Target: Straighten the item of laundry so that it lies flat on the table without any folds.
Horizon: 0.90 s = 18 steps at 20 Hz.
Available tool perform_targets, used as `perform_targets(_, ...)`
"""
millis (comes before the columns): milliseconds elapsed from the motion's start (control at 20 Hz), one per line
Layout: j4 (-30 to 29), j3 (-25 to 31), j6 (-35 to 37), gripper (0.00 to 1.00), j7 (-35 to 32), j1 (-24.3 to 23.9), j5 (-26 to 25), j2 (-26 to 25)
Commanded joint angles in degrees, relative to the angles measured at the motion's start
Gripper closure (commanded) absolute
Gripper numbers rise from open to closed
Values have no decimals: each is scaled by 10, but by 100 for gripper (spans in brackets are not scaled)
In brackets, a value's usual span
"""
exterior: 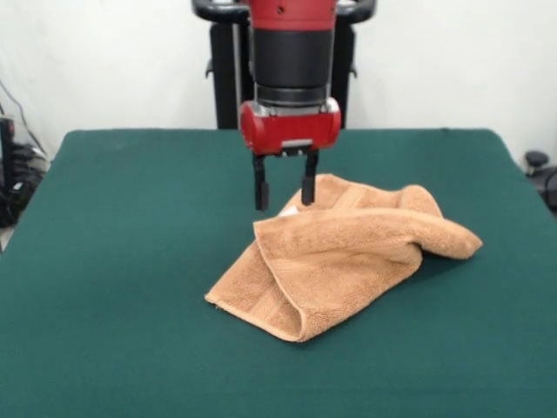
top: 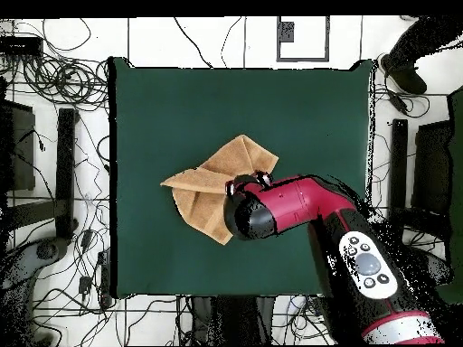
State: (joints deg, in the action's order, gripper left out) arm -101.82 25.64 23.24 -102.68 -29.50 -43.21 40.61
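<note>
the towel (exterior: 348, 261) sits near the middle of the green table (exterior: 104, 261), and it is far from flat. it looks folded over itself more than once: a broad flap lies doubled across the front, a thick rolled ridge runs off to one side and ends in a blunt point, and a flatter corner sticks out toward the camera side. from overhead the cloth makes a ragged shape with several pointed corners, which fits a towel dropped or dragged into a heap rather than laid out. i'd say the job is barely begun, since no edge lies straight yet.

the gripper (exterior: 285, 187) hangs over the far edge of the towel, pointing down at a slight tilt, with the red wrist block and black collar stacked above it. its two dark fingers (exterior: 260, 185) are spread apart with nothing between them, so it is released, not pinching cloth. the tips seem to be level with the top of the towel's back layer, one just off the cloth and one over it, though i can't tell if they touch. that spot looks chosen to catch the upper fold's edge. in the overhead view the arm reaches in from the base side and covers that corner.
</note>
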Motion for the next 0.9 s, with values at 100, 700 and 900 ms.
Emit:
perform_targets(100, 3, 118, 107, 0, 261, -8, -43, -57)
perform_targets(700, 18, 126, 122, 0, 306, 6, -79, -20)
perform_targets(900, 23, 137, 128, 0, 328, -2, -82, -22)
